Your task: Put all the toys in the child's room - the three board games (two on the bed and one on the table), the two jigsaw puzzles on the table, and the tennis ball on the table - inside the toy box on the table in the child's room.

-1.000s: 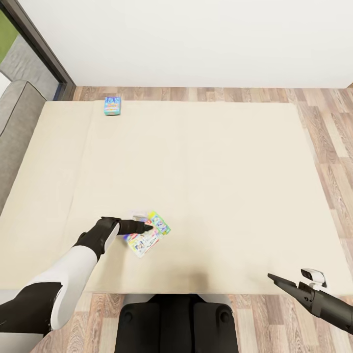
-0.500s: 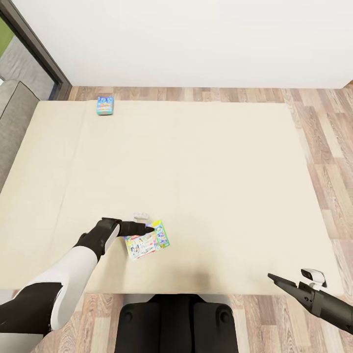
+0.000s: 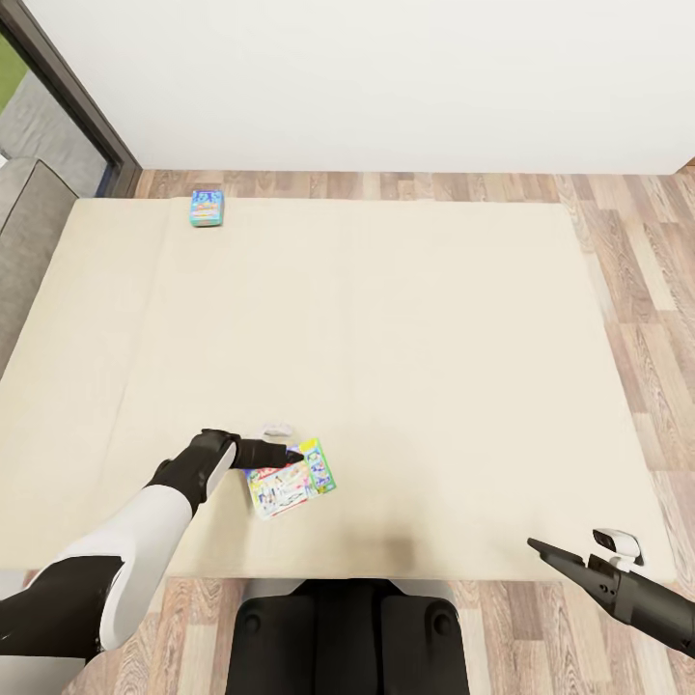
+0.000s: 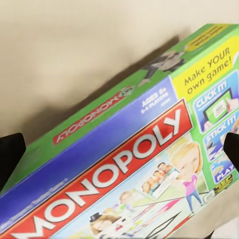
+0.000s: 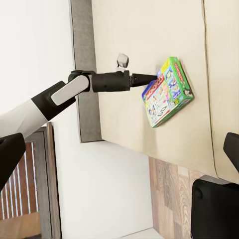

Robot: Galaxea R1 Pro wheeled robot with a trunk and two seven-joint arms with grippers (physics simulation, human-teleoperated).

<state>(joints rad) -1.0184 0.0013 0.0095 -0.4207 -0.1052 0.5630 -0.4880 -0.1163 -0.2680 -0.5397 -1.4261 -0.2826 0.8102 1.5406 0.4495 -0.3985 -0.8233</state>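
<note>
On the bed [image 3: 405,319], near its edge closest to the robot, lies the Monopoly box [image 3: 291,478], flat on the beige mattress. The left gripper [image 3: 282,452] has its tips over the box's far edge, right of its middle. In the left wrist view the box [image 4: 129,164] sits between the two dark fingertips [image 4: 10,154] at the frame's edges, so the jaws look spread to either side of it and not yet clamped; I judge no hold has been made. The right wrist view shows the left gripper [image 5: 149,78] pointing at the box [image 5: 167,92] and touching or nearly touching its long edge near the middle.

A smaller blue game box [image 3: 207,208] rests at the bed's far-left corner, well apart from the Monopoly box. Both bed games are therefore still to be carried; as far as these views go, the task looks early, with nothing of the desk, bin, puzzles or ball to judge by.

The right gripper [image 3: 542,549] has its fingers over the bed's near edge, toward the right corner, holding nothing; whether its fingers are parted I cannot tell.

Around the bed: a white wall [image 3: 386,77] beyond the far edge, and a grey headboard [image 3: 24,261] along the left side. Nothing lies between the gripper and the box. The blue box looks a long reach from this side of the bed.
</note>
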